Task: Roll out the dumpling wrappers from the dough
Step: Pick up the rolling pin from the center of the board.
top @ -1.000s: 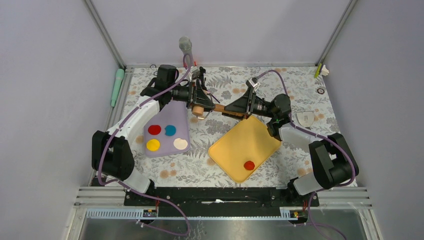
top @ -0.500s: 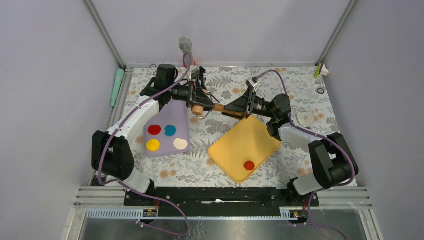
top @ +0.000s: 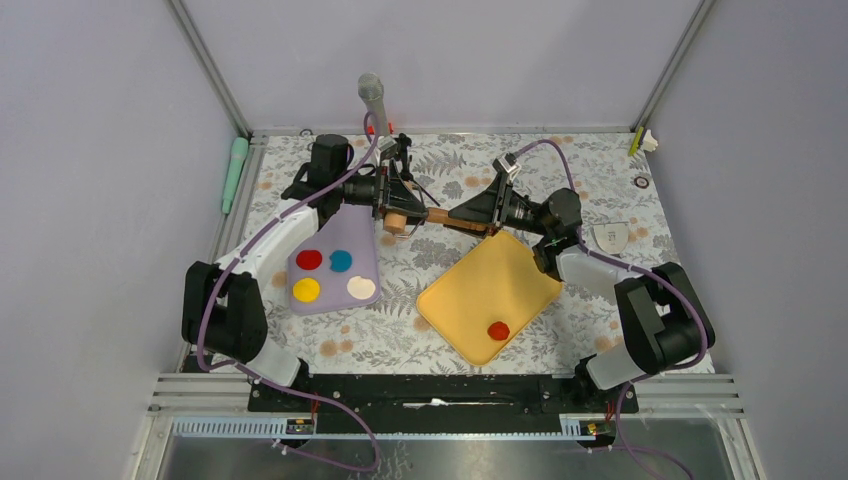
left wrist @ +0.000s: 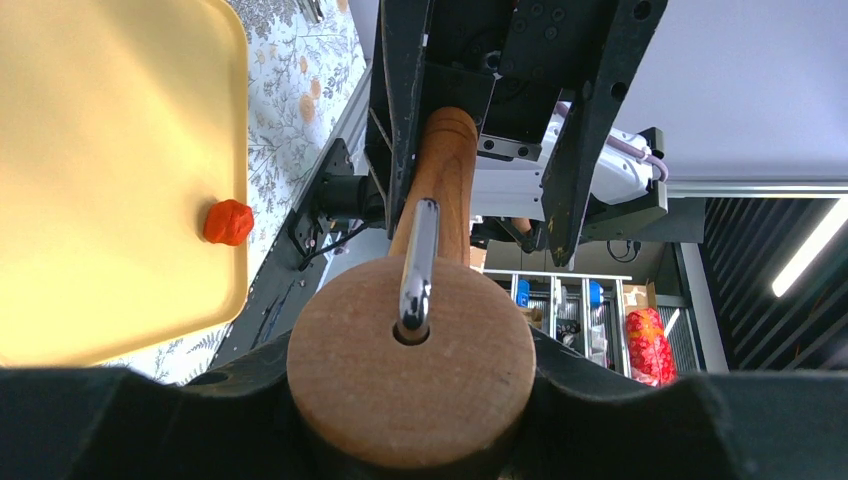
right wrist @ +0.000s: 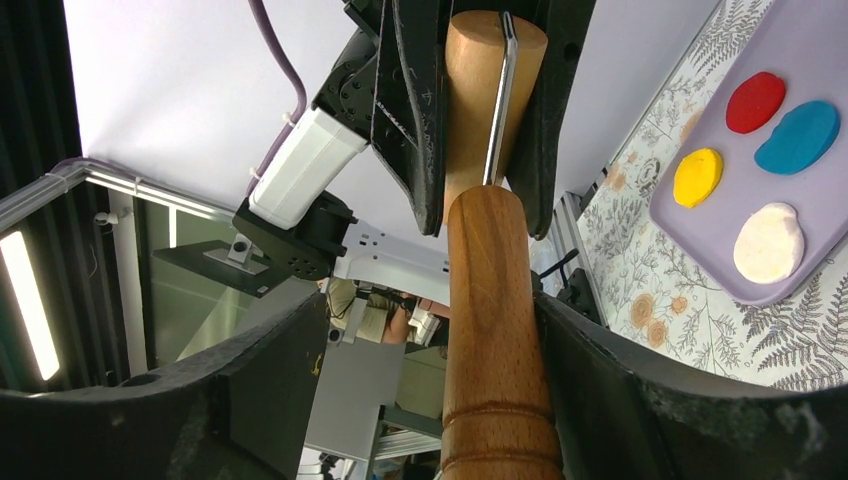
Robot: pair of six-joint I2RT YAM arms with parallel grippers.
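Starting at the left of the overhead view, a purple tray [top: 352,232] carries the red dumpling wrapper [top: 309,259] with a blue disc [top: 341,260], a yellow disc [top: 306,290] and a cream disc [top: 361,288]. The left gripper [top: 398,205] clamps the round head of a wooden roller [top: 412,217], a fit its wrist view shows. The right gripper [top: 462,214] stands wide around the handle, with a gap visible in its own camera. On the yellow tray [top: 470,290] lies a red dough lump [top: 498,330], which looks knobbly only from the left wrist.
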